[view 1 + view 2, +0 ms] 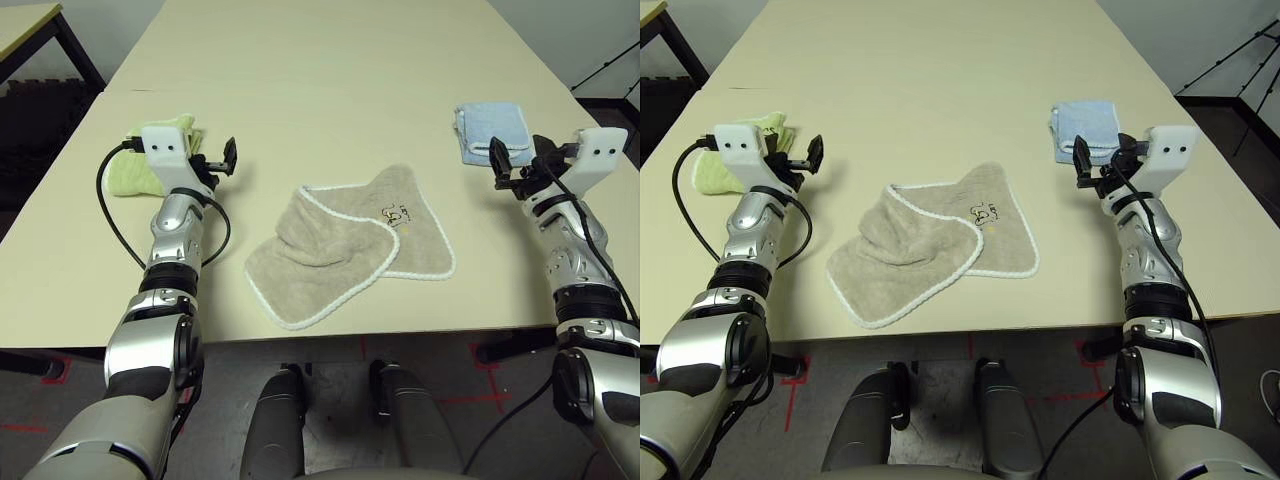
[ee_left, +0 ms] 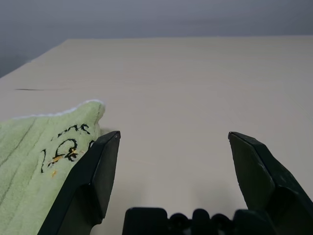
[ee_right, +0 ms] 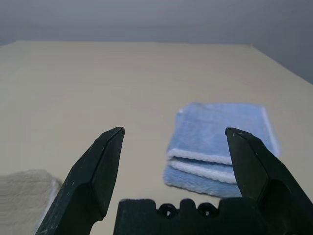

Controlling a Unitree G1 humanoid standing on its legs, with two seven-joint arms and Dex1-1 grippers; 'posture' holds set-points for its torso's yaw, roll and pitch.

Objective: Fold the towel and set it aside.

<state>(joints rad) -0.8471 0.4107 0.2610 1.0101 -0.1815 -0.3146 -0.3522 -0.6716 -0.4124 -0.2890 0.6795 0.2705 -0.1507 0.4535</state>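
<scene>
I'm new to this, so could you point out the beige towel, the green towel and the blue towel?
beige towel (image 1: 335, 255): left eye view, its rumpled middle.
green towel (image 1: 128, 176): left eye view, its near part.
blue towel (image 3: 222, 129): right wrist view, its top face.

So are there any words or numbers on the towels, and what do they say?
Beige towel: a small dark printed mark with a bit of orange, too small to read.
Lime-green towel: dark curly stitched marks with orange bits, not clear enough to read.
Light blue towel: no writing visible.
</scene>
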